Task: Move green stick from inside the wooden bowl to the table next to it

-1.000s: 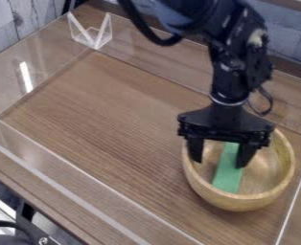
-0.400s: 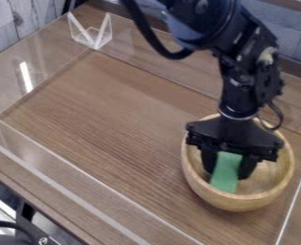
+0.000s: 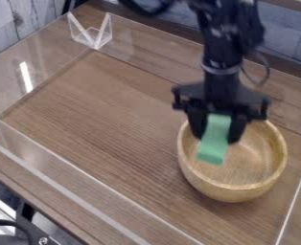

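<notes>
Green stick (image 3: 215, 140) is gripped between the two fingers of the black gripper (image 3: 219, 113), which are partly open around its upper end. It hangs over the wooden bowl (image 3: 253, 187), apparently lifted from the bottom. Picking seems done; carrying to the table (image 3: 96, 134), probably left, and releasing remain.

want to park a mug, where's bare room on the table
Wide stretch of table left of the bowl in view, up to the clear wall. Crowded over the bowl: tool and green stick.
</notes>
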You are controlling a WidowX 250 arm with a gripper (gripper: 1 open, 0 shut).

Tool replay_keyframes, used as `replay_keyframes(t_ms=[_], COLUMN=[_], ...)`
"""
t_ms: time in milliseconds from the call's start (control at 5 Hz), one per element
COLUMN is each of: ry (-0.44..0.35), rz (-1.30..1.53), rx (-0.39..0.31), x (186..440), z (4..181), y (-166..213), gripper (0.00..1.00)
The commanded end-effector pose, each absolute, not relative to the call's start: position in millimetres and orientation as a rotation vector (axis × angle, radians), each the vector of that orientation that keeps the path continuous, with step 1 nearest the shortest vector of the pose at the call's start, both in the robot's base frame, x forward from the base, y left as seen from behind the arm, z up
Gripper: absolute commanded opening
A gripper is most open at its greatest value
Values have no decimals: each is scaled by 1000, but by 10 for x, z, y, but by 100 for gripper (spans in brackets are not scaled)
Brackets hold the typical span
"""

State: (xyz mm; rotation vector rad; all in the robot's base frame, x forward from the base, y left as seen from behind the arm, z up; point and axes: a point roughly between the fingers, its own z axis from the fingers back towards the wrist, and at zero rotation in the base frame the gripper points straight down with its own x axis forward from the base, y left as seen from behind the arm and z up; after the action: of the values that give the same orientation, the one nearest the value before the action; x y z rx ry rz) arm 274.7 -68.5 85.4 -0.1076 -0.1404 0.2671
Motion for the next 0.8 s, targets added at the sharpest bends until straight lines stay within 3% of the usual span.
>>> replay_keyframes(t_ms=[0,600], ry=[-202,-202], rz=[308,362], rx=[-131,-123], x=[2798,2693], z=[1081,1046], y=[-614,-639], gripper=[0,0])
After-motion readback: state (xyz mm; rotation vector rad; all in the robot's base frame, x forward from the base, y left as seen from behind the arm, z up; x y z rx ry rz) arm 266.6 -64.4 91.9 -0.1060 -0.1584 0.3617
